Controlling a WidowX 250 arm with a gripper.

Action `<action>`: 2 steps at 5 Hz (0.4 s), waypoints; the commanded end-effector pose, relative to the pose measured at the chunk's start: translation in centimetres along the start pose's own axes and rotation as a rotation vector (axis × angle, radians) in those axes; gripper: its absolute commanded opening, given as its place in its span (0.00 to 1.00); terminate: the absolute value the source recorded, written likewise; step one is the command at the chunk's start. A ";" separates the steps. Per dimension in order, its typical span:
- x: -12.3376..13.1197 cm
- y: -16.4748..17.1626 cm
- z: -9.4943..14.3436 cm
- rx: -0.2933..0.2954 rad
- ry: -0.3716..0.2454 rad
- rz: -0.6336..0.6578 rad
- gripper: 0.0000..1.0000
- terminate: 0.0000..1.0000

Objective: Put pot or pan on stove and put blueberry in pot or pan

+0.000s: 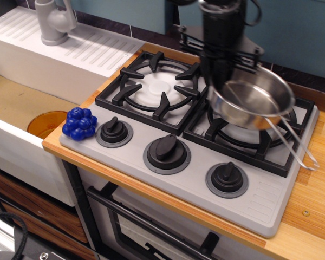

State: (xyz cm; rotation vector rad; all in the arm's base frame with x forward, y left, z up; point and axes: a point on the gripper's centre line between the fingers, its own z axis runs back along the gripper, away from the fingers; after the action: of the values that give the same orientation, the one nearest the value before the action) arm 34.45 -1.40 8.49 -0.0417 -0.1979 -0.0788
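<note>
We see the black gripper (223, 81) clamped on the back-left rim of the small shiny stainless-steel pan (252, 98), which hangs tilted above the right burner of the grey two-burner stove (179, 141). Its thin wire handle points toward the front right. The deep-blue blueberry cluster (79, 123) sits at the stove's front-left corner, beside the wooden worktop (314, 200) edge.

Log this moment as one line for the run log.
claw: shut on pan rim | pan: tilted, raised over right burner | blueberry: stove front-left corner, not in pan
</note>
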 end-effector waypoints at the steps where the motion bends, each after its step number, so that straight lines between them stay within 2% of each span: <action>1: 1.7 5.3 2.7 0.005 -0.122 -0.120 0.00 0.00; 2: 1.4 7.1 2.6 0.000 -0.133 -0.155 0.00 0.00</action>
State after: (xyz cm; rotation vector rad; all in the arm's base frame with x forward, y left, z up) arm 34.68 5.51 8.80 -0.0599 -0.2695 -0.2297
